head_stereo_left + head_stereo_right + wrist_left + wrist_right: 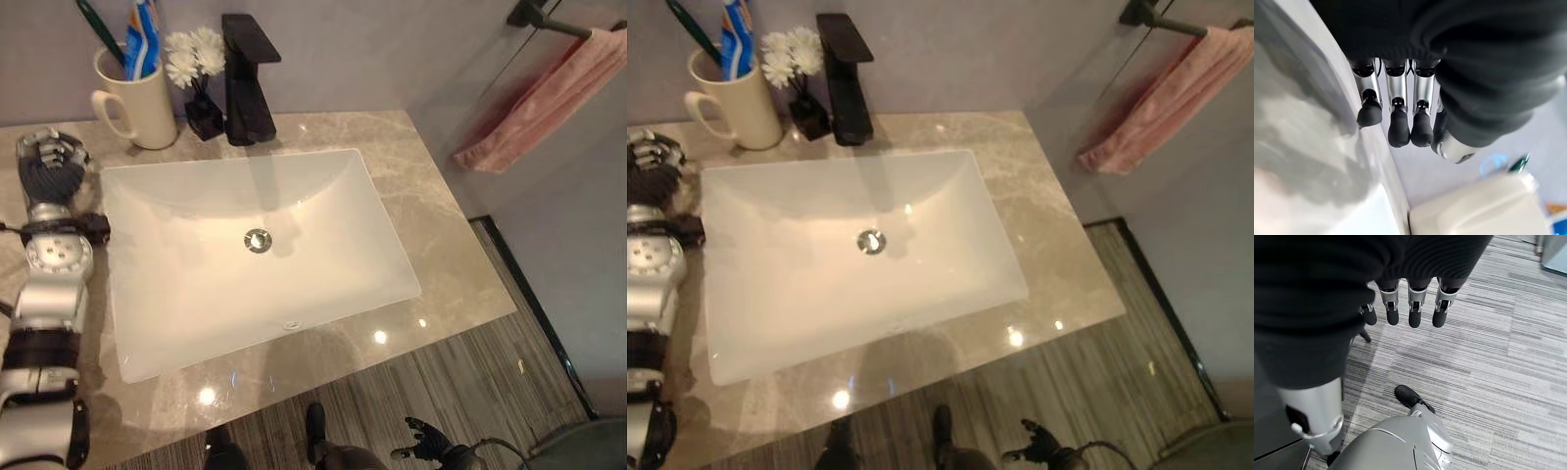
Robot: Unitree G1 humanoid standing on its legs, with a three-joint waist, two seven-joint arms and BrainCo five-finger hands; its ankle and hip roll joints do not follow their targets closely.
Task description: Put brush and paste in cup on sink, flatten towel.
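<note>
Cream ceramic cup [140, 98] with a handle stood at the back left corner of the beige marble surface [431, 225], holding the dark green toothbrush [98, 27] and the blue-and-white toothpaste tube [143, 37], both upright and poking above the rim. Just beside the cup – a small black vase of white flowers [196, 69], then the black angular faucet [245, 83] over the white rectangular sink basin [245, 245] with its round metal drain [258, 240].

My left hand [51, 162] was moving just above the surface at the sink's left edge, near the cup but apart from it. In the left wrist view its fingers [1396, 117] hung in a loose row, relaxed, holding nothing, with the cup's cream wall [1484, 208] showing past them.

My right hand [423, 443] hung low, down by the grey striped floor [1498, 357], well away from the surface; its fingers [1415, 308] were loosely extended, nothing in them.

Pink towel [549, 98] hung from a dark bar [539, 18] on the wall to the right – bunched and creased, drooping down toward the surface's far right corner, not spread flat.
</note>
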